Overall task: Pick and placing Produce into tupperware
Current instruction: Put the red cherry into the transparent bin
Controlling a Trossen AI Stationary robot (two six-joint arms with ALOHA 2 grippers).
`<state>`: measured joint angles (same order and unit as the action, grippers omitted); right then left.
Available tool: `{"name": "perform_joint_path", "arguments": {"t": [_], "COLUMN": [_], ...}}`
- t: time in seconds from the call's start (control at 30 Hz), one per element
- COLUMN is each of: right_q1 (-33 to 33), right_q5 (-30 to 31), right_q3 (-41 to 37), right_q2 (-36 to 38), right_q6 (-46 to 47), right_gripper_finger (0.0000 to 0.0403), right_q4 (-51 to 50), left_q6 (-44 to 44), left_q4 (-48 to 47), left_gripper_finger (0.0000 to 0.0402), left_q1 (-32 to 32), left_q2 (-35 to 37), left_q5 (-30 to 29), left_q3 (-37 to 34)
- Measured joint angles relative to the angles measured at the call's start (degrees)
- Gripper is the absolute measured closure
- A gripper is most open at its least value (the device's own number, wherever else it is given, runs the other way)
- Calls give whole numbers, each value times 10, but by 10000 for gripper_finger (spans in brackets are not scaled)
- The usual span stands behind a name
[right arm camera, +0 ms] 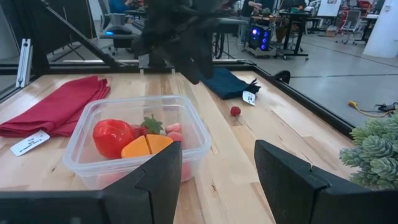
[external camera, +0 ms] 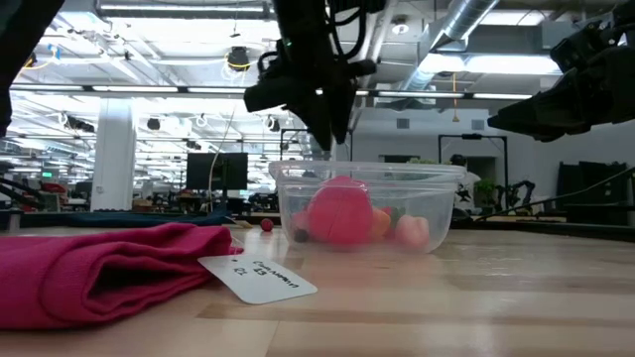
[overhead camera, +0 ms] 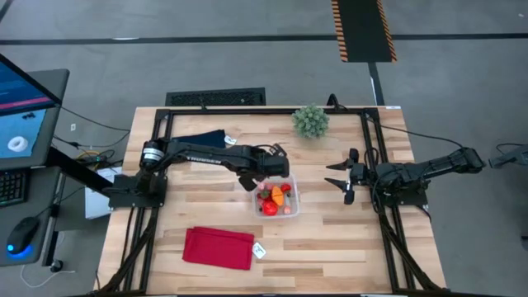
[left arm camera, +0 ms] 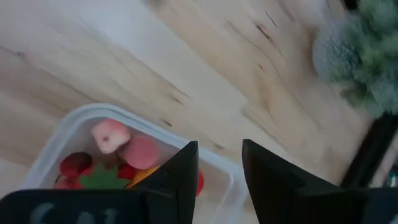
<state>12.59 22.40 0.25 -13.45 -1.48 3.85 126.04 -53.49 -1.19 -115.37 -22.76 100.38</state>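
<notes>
Left claw (overhead camera: pixel 251 183) hangs just over the tub's (overhead camera: pixel 290 208) far-left corner, jaws parted a little and empty. The tub is already loaded with produce (overhead camera: pixel 273 199). One small red piece (right arm camera: pixel 235 111) sits out on the table (overhead camera: pixel 330 239) by the navy cloth (right arm camera: pixel 229 82). Right claw (overhead camera: pixel 341 179) waits open, well apart.

The table (overhead camera: pixel 330 231) is pale wood in butcher-block strips, smooth with a soft sheen. The tupperware (right arm camera: pixel 186 118) is clear, glossy plastic. The produce (right arm camera: pixel 113 137) in it looks like smooth, slightly shiny plastic. The red cloth (overhead camera: pixel 218 247) is soft, matt fabric, with a paper tag (external camera: pixel 256 277). The plant (overhead camera: pixel 311 121) looks bristly.
</notes>
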Motion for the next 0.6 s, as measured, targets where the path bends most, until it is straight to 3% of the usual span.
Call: {"name": "perform_joint_path", "arguments": {"t": [0.17, 0.33, 0.4, 0.47, 0.6], "right_q1": [0, 0, 0, 0, 0], "right_q5": [0, 0, 0, 0, 0], "right_q3": [0, 0, 0, 0, 0], "right_q2": [0, 0, 0, 0, 0], "right_q6": [0, 0, 0, 0, 0], "right_gripper_finger": [179, 179, 179, 179, 179], "right_q4": [0, 0, 0, 0, 0], "left_q6": [41, -43, -45, 20, 46], "left_q4": [12, 54, 34, -4, -95], "left_gripper_finger": [287, 287, 287, 288, 288], "left_q1": [32, 61, 71, 75, 104], "left_q2": [10, 19, 19, 19, 19], "left_q5": [19, -20, -28, -31, 1], "left_q3": [0, 0, 0, 0, 0]}}
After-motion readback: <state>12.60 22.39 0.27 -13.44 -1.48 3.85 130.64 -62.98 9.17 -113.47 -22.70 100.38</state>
